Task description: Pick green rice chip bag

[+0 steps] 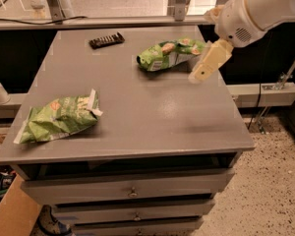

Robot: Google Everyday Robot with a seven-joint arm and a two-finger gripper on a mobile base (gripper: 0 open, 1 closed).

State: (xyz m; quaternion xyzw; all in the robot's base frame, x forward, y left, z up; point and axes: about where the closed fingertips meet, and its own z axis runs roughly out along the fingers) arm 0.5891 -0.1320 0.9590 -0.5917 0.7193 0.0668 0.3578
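Observation:
The green rice chip bag lies on its side at the back right of the grey table top. It is bright green and glossy, with a white label panel and tan-orange chip pictures. My gripper, cream coloured on a white arm, hangs over the table's right side. It is just right of the bag's right end, close to it and slightly in front. It holds nothing that I can see.
A paler green bag with a white end strip lies at the front left. A dark flat bar lies at the back left. The table has drawers below. A rail and posts run behind the table. A cardboard box stands at the lower left.

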